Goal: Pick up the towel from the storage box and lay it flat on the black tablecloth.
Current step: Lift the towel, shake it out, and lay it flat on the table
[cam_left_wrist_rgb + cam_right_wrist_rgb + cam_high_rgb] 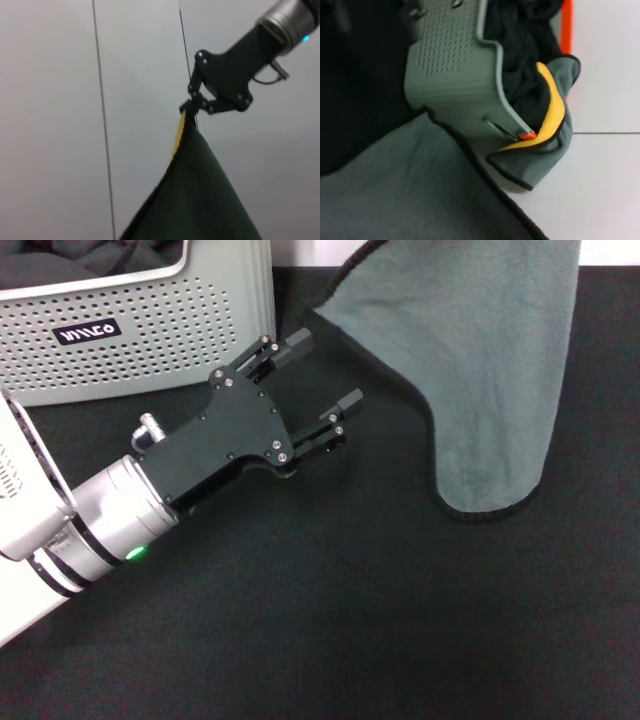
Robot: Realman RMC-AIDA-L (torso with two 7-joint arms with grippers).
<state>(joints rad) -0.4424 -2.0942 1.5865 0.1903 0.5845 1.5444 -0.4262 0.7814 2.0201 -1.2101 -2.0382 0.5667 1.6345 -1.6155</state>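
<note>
Fleecy grey-green towel is out, dangling from the clenched right hand; left hand released, flattening left.

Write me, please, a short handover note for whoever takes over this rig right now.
Left gripper: open and empty, over the plain black tablecloth, beside the pale grey perforated plastic storage box.
Right gripper: shut on a corner of the grey-green fleecy towel, holding it up.
Done: the towel is out of the box and hangs down, its lower end resting on the tablecloth.
Left: lower it, spread it flat on the tablecloth, then release.
</note>
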